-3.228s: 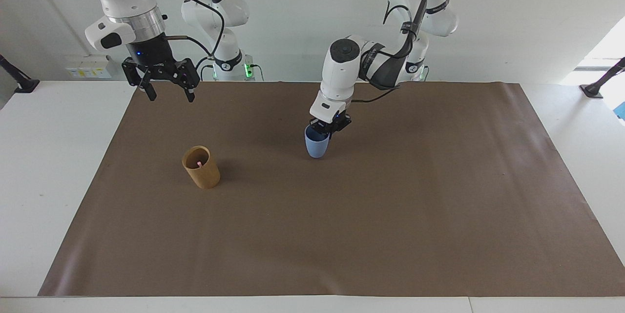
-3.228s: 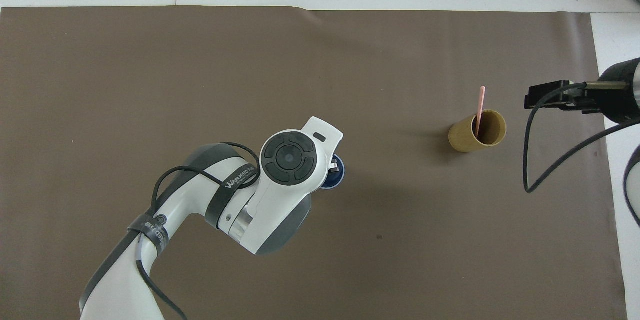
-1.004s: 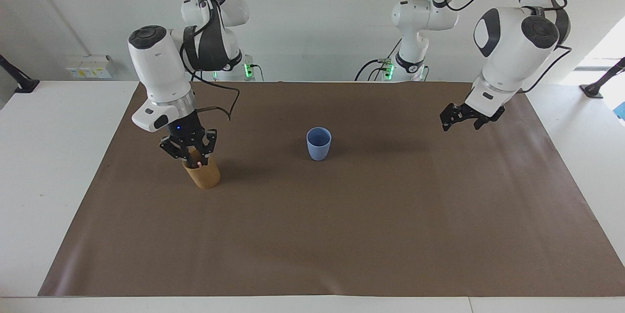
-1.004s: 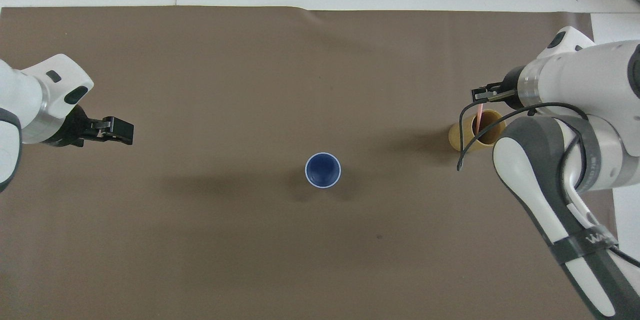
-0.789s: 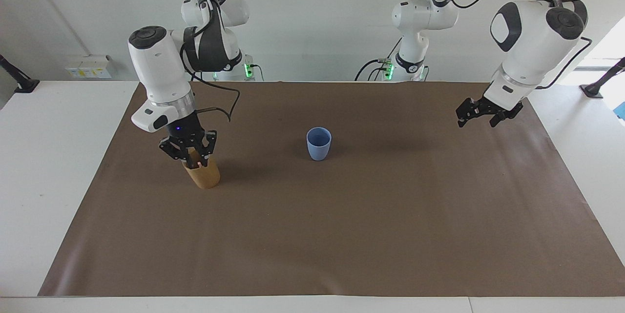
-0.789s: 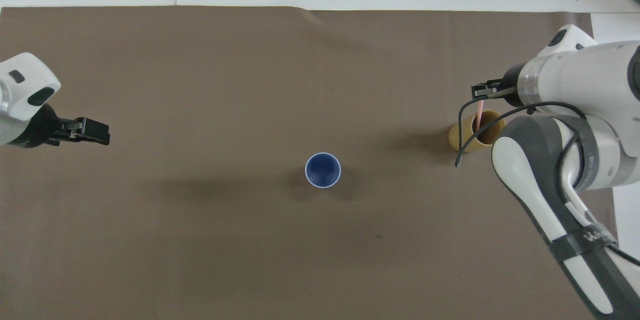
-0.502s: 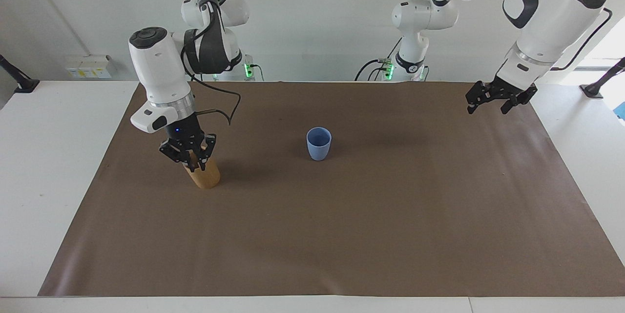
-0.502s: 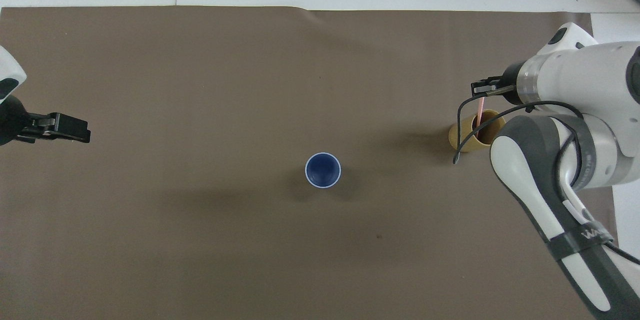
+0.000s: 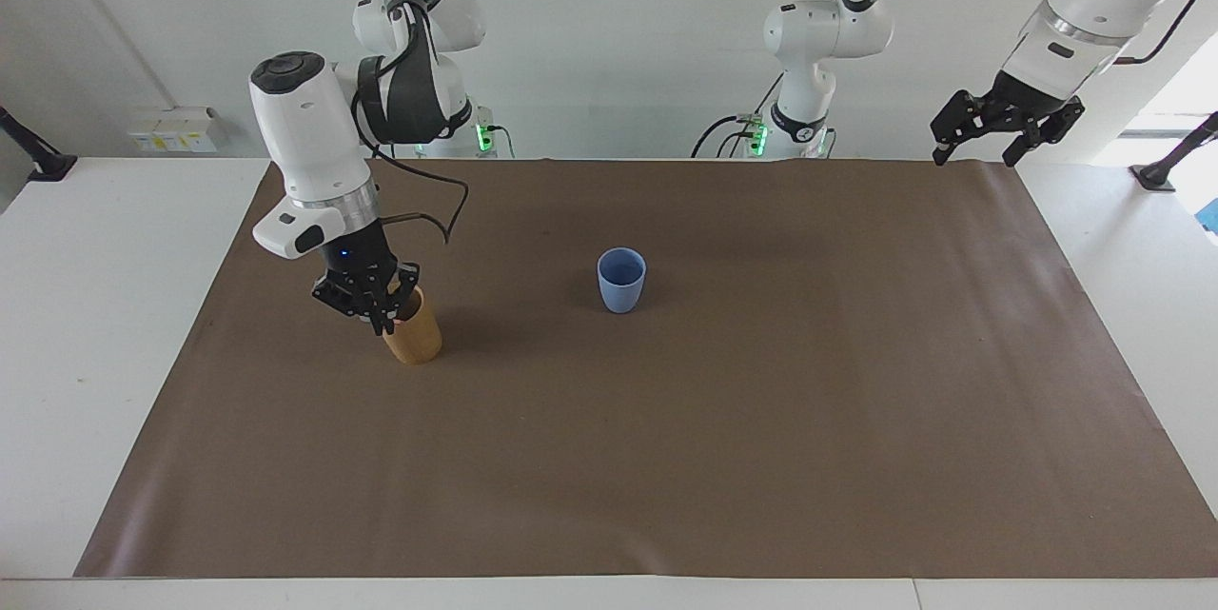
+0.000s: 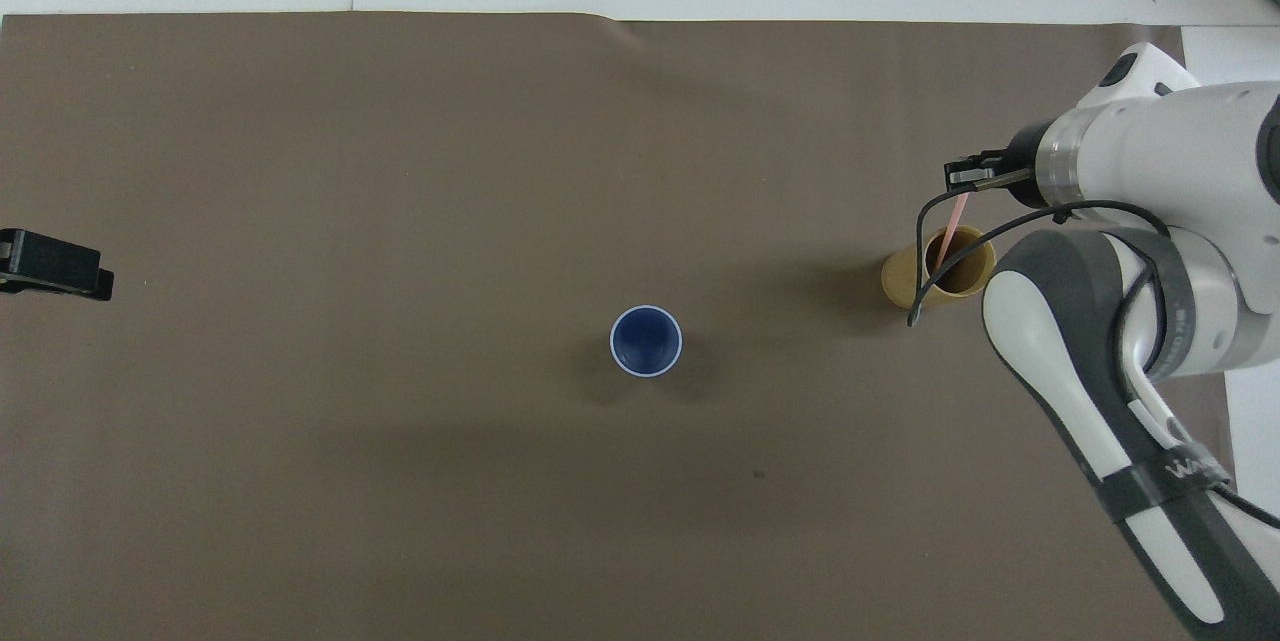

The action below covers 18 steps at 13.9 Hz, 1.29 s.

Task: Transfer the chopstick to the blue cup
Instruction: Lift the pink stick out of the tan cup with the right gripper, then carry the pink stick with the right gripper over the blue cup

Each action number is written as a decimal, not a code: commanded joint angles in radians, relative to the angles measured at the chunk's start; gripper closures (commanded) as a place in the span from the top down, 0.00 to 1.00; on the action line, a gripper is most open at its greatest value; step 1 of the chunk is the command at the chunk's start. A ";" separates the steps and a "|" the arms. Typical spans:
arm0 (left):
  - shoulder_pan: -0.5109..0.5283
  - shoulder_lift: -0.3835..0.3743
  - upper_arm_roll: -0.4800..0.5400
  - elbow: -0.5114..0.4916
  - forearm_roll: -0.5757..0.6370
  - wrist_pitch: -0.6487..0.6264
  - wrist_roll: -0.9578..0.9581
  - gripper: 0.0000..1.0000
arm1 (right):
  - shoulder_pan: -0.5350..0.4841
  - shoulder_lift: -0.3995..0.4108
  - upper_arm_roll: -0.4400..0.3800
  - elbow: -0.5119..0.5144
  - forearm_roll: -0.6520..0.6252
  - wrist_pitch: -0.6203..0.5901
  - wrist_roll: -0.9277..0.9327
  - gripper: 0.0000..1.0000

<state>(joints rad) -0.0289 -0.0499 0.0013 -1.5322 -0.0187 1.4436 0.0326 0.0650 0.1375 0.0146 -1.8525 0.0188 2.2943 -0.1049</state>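
I'm clamping my right hand [image 9: 385, 317] on the chopstick [image 10: 957, 218] standing in the tan cup [image 9: 413, 336] beside the empty blue cup [image 9: 621, 280], so the lift and drop remain; my left hand [image 9: 1001, 129] is hanging spread, waiting.

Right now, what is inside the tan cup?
The chopstick stands in the tan cup, its top pinched by the right claw. Its lower end and the cup's bottom are hidden by the wall.

A: How's your lighting?
B: Bright, even, diffuse. You get soft shadows beside the blue cup [image 9: 621, 280] and tan cup [image 9: 415, 337]. Window glare at the facing view's edge. Both views sharp.
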 commanded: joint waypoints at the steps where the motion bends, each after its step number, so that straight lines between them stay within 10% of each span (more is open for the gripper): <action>1: 0.009 -0.028 -0.003 0.009 0.011 -0.022 0.000 1.00 | -0.011 -0.015 -0.001 0.033 0.018 -0.007 0.011 0.00; 9: 0.009 -0.030 -0.004 0.000 0.005 0.017 -0.003 1.00 | -0.001 -0.194 0.004 0.056 0.016 -0.137 0.021 0.00; 18: 0.009 -0.030 -0.004 0.003 0.009 0.006 0.003 1.00 | 0.047 -0.203 0.048 0.102 0.173 -0.142 0.074 0.00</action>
<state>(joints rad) -0.0289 -0.0680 0.0013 -1.5209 -0.0187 1.4463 0.0313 0.0972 -0.0688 0.0393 -1.7646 0.1283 2.1557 -0.0478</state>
